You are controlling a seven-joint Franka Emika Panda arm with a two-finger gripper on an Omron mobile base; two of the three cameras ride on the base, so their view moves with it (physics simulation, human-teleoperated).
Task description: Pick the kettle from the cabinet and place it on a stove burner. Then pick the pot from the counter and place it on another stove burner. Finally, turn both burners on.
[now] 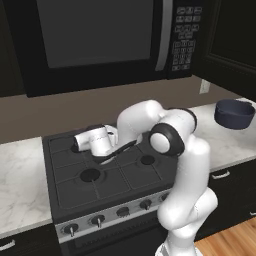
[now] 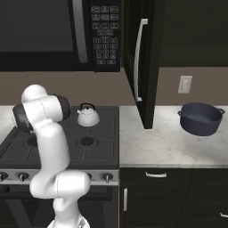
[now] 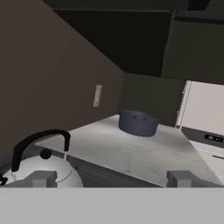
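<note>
kettle (image 3: 41,170) just beside left finger (image 3: 39,178)

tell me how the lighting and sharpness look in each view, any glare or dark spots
Right base view: even, soft light, no glare; the kettle and pot read clearly, while the open cabinet is near black. Left base view: the microwave loses detail in darkness. Hand view: everything looks soft, and the kettle is cut by the frame's edge.

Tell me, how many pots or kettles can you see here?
2. The kettle sits at the back of the stove; the pot stands on the counter. The arm could hide more.
</note>
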